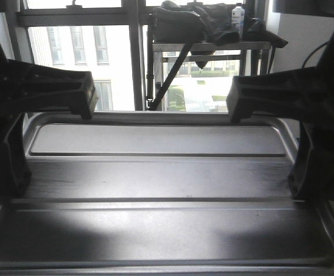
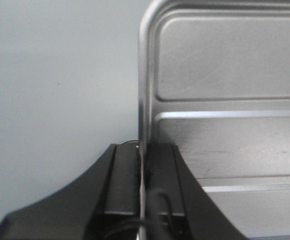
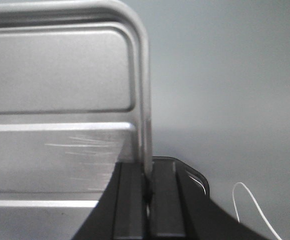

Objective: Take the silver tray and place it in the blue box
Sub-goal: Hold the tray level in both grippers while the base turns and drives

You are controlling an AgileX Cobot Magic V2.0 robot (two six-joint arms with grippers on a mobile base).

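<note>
Windows [image 1: 112, 63] behind silver tray [image 1: 167, 178]; left gripper [image 2: 144, 180] clamped on its nine-o'clock rim, right gripper [image 3: 147, 187] clamped on three-o'clock rim.

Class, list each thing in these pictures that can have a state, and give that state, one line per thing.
tray, empty, held up by both side rims
left gripper, jaws shut on the tray's left rim
right gripper, jaws shut on the tray's right rim
bottle, upright on the far shelf
</note>
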